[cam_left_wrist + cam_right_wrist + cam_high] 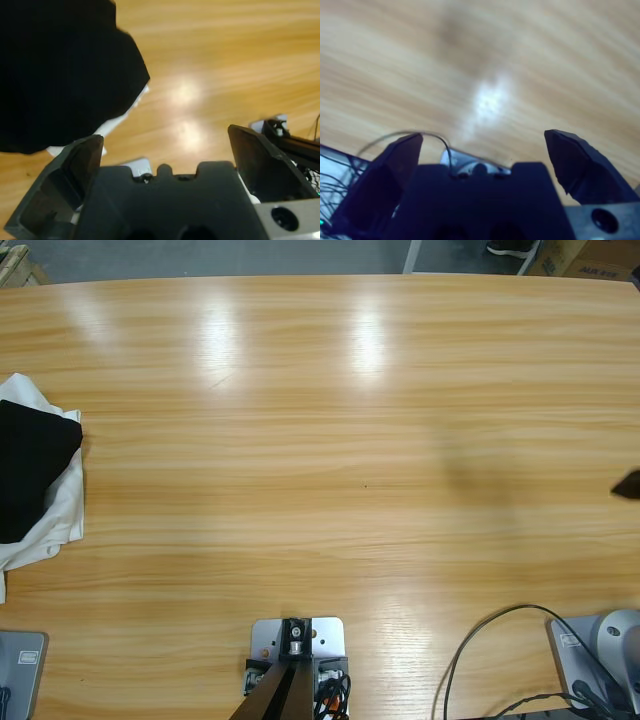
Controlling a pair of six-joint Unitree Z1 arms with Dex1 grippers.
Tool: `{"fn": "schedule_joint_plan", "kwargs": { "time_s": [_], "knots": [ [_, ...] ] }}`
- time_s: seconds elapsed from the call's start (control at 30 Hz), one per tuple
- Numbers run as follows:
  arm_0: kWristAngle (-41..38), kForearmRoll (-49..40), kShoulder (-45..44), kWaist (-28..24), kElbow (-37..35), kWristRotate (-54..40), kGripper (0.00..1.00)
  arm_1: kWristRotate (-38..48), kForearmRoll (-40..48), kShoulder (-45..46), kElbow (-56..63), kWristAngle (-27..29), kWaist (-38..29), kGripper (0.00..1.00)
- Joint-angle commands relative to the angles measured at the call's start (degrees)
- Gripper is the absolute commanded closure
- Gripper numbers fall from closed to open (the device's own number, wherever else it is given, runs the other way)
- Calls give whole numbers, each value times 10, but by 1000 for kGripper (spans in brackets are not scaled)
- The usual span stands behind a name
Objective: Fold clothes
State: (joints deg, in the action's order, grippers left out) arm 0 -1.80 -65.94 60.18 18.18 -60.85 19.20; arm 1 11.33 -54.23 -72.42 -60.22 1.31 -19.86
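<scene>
Clothes: one black garment (30, 470) on one white garment (62, 510).

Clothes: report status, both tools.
Left tool open, empty, near black shirt. Right tool open over bare table. Black lies on white shirt, left edge. Nothing blocking.

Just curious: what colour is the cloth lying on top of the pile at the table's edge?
Black cloth, over white fabric; clearest in the high view.

The left tool (165, 150) has its two black jaws spread wide with nothing between them. The right tool (482, 150) is likewise spread wide, nothing between its jaws. In the high view only a small black tip shows at the right edge.
</scene>
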Motion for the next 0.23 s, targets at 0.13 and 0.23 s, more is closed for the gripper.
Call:
{"fn": "schedule_joint_plan", "kwargs": {
  "time_s": [0.13, 0.23],
  "knots": [
    [-7, 17, -27, 52, 88, 46, 0, -25, -10, 55, 51, 20, -6, 9],
    [-9, 31, -73, 52, 99, 49, 0, -25, -18, 58, 48, 22, -6, 9]
  ]
}}
